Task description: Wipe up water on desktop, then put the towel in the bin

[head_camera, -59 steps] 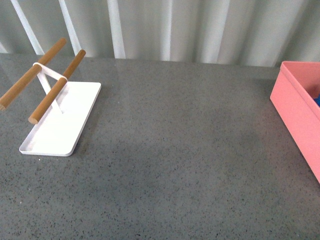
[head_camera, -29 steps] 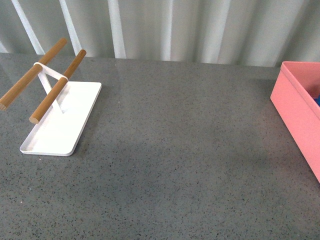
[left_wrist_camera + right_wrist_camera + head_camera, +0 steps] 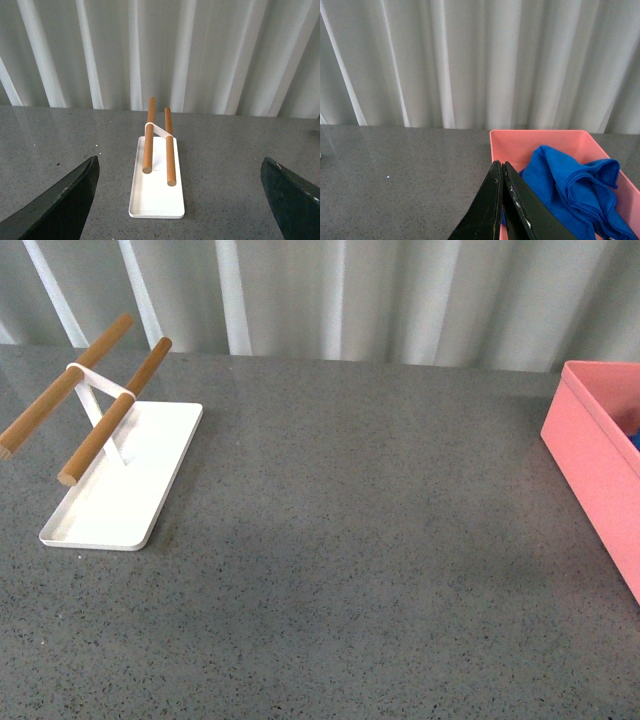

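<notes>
The blue towel (image 3: pixel 575 192) lies crumpled inside the salmon-pink bin (image 3: pixel 520 142). In the front view the bin (image 3: pixel 592 455) stands at the right edge of the speckled grey desktop (image 3: pixel 370 540), with a sliver of the towel (image 3: pixel 635 442) showing over its wall. My right gripper (image 3: pixel 501 167) is shut and empty, its black tips raised before the bin's near wall. My left gripper (image 3: pixel 180 172) is open and empty, its fingers (image 3: pixel 60 205) spread wide above the desktop, facing the white tray. Neither gripper shows in the front view.
A flat white tray (image 3: pixel 125 475) with two wooden rods (image 3: pixel 110 425) on a white stand sits at the desktop's left; it also shows in the left wrist view (image 3: pixel 156 192). White pleated curtains (image 3: pixel 330 295) hang behind the desktop's far edge.
</notes>
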You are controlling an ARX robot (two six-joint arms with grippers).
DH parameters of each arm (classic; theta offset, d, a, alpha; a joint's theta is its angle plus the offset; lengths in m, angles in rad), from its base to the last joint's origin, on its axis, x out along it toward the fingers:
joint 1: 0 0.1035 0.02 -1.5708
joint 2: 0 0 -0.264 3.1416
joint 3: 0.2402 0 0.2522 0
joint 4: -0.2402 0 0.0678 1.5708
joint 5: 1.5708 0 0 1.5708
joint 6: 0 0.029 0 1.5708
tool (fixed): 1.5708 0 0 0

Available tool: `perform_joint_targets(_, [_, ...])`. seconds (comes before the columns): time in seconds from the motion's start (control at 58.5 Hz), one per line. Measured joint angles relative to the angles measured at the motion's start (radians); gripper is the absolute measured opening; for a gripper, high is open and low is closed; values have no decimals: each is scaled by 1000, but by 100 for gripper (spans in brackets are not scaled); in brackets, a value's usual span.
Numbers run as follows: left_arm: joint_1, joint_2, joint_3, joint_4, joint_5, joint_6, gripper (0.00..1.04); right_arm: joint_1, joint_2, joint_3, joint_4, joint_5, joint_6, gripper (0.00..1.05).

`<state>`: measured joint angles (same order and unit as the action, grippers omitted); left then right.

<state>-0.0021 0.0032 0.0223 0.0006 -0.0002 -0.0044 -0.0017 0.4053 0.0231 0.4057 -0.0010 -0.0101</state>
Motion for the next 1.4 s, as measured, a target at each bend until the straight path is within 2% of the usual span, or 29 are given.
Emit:
perform_joint_targets(0.683, [0,0,0,0,0,0,98,0,-232,0,-229,0,0,3])
perform_joint_targets(0.803, [0,0,0,0,0,0,98,0,-373,0,-398,0,0,3])
perform_joint_targets(1.076, [0,-1,0,0,0,0,98,0,-401,0,-404,0,0,3])
perform_joint_targets(1.127, [0,-2,0,0,0,0,98,0,-401,0,-404,0,0,9])
perform_joint_targets(1.401, [0,-2,0,0,0,0,98,0,-401,0,-404,0,0,57])
